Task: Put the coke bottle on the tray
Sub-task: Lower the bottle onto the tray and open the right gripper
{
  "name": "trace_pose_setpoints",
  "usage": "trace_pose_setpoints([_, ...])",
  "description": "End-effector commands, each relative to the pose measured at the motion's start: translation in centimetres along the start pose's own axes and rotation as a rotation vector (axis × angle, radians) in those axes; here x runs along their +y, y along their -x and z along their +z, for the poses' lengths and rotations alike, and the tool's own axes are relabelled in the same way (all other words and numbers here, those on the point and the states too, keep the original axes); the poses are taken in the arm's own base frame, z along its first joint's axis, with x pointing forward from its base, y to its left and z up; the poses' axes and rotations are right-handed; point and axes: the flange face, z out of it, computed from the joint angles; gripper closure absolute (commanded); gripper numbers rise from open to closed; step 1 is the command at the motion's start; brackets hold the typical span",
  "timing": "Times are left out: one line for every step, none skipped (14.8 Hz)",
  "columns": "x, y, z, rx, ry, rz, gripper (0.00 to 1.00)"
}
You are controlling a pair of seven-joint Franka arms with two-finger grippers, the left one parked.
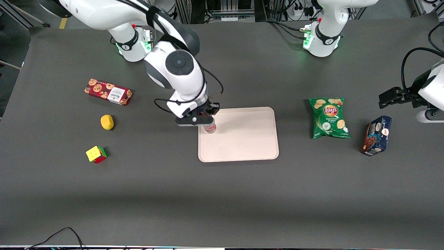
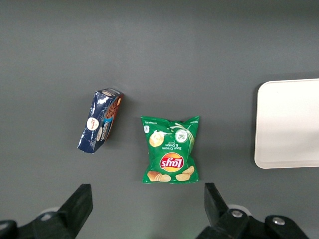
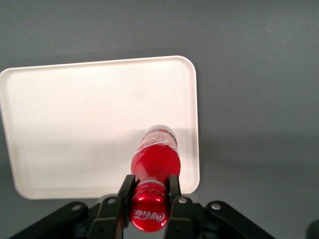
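Observation:
My right gripper (image 1: 208, 122) hangs over the tray (image 1: 242, 139), at the tray end nearest the working arm. It is shut on the neck of the coke bottle (image 1: 210, 128), a slim red bottle held upright. In the right wrist view the gripper (image 3: 149, 191) has a finger (image 3: 126, 186) pressed on each side of the bottle (image 3: 155, 162) just below its red cap, and the bottle's base points down at the tray (image 3: 75, 124). Whether the base touches the tray surface I cannot tell. A tray corner (image 2: 289, 124) also shows in the left wrist view.
A red cookie box (image 1: 108, 91), a yellow lump (image 1: 107, 122) and a coloured cube (image 1: 96, 154) lie toward the working arm's end. A green Lay's bag (image 1: 329, 117) and a dark blue box (image 1: 377, 135) lie toward the parked arm's end.

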Motion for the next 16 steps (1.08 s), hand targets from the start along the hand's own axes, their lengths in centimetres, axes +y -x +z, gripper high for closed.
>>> trace_pose_setpoints([-0.9,-0.3,2.4,0.032,0.023,0.010,1.00])
trace_pose_setpoints([-0.9,-0.4,2.8,0.027,0.022,0.011,1.00])
trace_pose_setpoints([-0.6,-0.7,3.3,0.024,0.026,0.017,1.00])
trace_pose_setpoints([-0.3,-1.0,3.7,0.024,0.030,0.022,1.00])
trace_pose_setpoints([-0.3,-1.0,3.8,0.026,0.025,0.022,1.00])
trace_pose_setpoints([-0.3,-1.0,4.3,0.020,0.027,0.021,1.00])
trace_pose_setpoints([-0.2,-1.1,4.3,0.024,0.024,0.022,1.00])
trace_pose_setpoints([-0.3,-1.2,4.6,0.025,0.020,0.020,1.00])
trace_pose_setpoints([-0.2,-1.3,5.1,0.019,0.019,0.023,1.00])
trace_pose_setpoints([0.2,-1.7,5.4,0.021,0.023,0.035,1.00])
trace_pose_setpoints([0.5,-2.0,5.7,0.021,0.027,0.043,1.00])
trace_pose_setpoints([0.5,-2.0,5.9,0.018,0.027,0.043,0.89])
trace_pose_setpoints([0.5,-2.0,6.0,0.017,0.028,0.046,0.77])
trace_pose_setpoints([0.5,-2.0,6.0,0.018,0.029,0.055,0.62])
trace_pose_setpoints([0.5,-2.0,6.1,0.019,0.030,0.063,0.54])
trace_pose_setpoints([0.5,-2.0,6.2,0.017,0.030,0.067,0.41])
